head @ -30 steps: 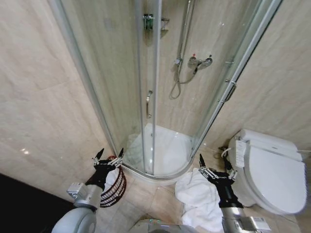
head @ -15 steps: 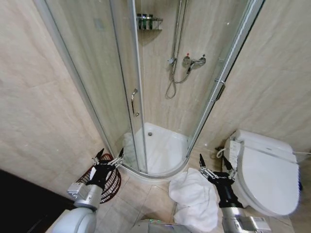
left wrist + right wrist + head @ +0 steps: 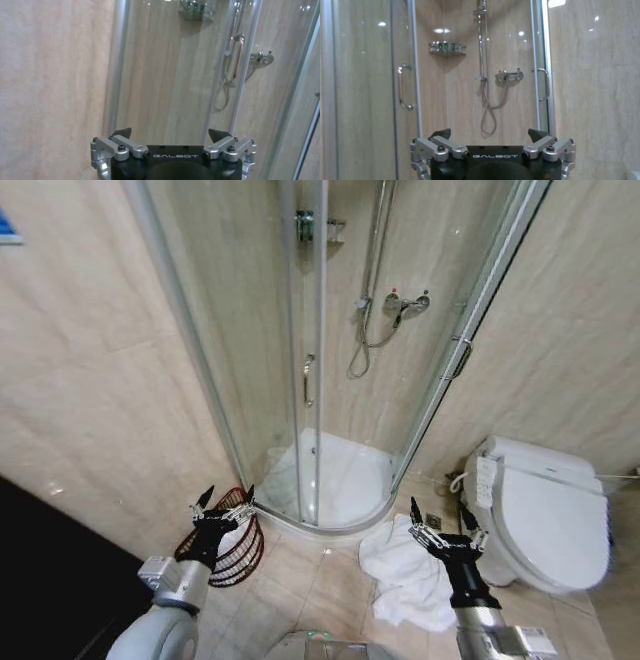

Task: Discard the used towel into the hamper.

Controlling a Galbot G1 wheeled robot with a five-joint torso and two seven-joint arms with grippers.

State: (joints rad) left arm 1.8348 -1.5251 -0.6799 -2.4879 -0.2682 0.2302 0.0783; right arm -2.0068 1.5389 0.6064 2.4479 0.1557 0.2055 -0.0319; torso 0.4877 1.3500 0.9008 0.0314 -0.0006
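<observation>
A crumpled white towel (image 3: 405, 570) lies on the tiled floor between the shower base and the toilet. The hamper (image 3: 232, 548), a round reddish-brown wire basket, stands on the floor at the left, against the shower glass. My left gripper (image 3: 227, 496) is held up open over the hamper's rim, nothing between its fingers. My right gripper (image 3: 442, 512) is also open and empty, raised just above the towel's right edge. Both wrist views show open fingertips (image 3: 121, 132) (image 3: 441, 134) pointing at the shower cabin.
A curved glass shower cabin (image 3: 310, 360) with a white base fills the middle. A white toilet (image 3: 540, 515) with its lid down stands at the right. Beige tiled walls close in on both sides; a dark surface (image 3: 40, 580) lies at the lower left.
The whole picture has shifted, so the camera moved; towel and hamper now sit slightly farther right and higher. Both grippers hold the same open pose.
</observation>
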